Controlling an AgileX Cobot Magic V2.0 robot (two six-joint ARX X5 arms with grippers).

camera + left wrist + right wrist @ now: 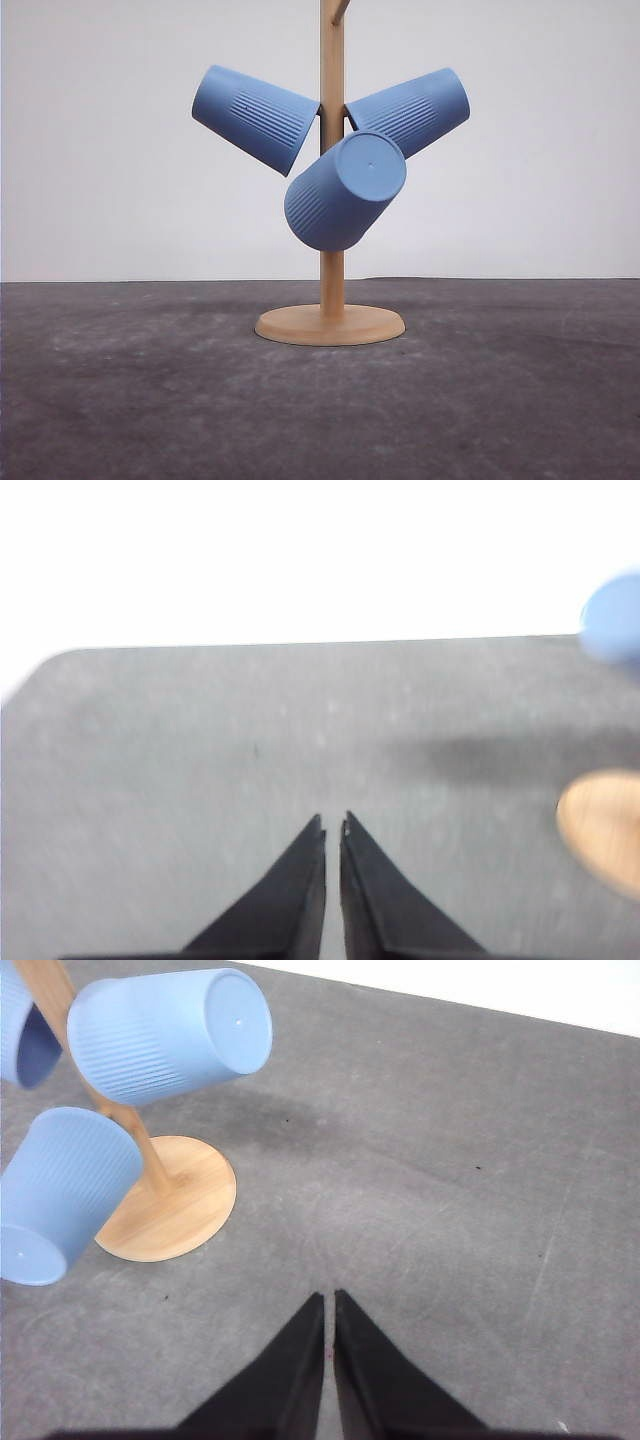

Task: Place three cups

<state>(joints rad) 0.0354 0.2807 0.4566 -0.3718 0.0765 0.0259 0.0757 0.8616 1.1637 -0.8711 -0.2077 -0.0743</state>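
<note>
**A:** Start with the front view. Where are the cups?

**B:** All three hang mouth-inward on a wooden rack (331, 150). The left cup (255, 117) and the right cup (412, 110) tilt outward from the post, bases pointing away. The front cup (345, 192) sits lower, its flat base turned toward the camera. I judge each is slipped over a slanted peg, which would explain the tilt and why they stay put. The rack's round base (330, 325) rests on the dark grey table (120, 400), with a plain white wall behind.

**A:** And the left wrist view?

**B:** The left gripper (333, 825) has its jaws almost together, only a thin slit between the tips, and nothing in them. Ahead of the jaws is bare table. Off to one side, well apart from the tips, a blurred blue cup edge (612, 620) and a blurred tan patch (603, 838), probably the rack's base.

**A:** The right wrist view?

**B:** The right gripper (328, 1302) is likewise nearly closed and holds nothing. The rack stands away to the side of the jaws, well apart. One cup (170, 1032) points its base this way, another (62, 1195) hangs low over the base, and a third (22, 1035) shows its open mouth.

**A:** So the task?

**B:** It looks finished: every cup hung, both arms clear. The table is matte, faintly speckled, with a darker smudge near the rack.
</note>
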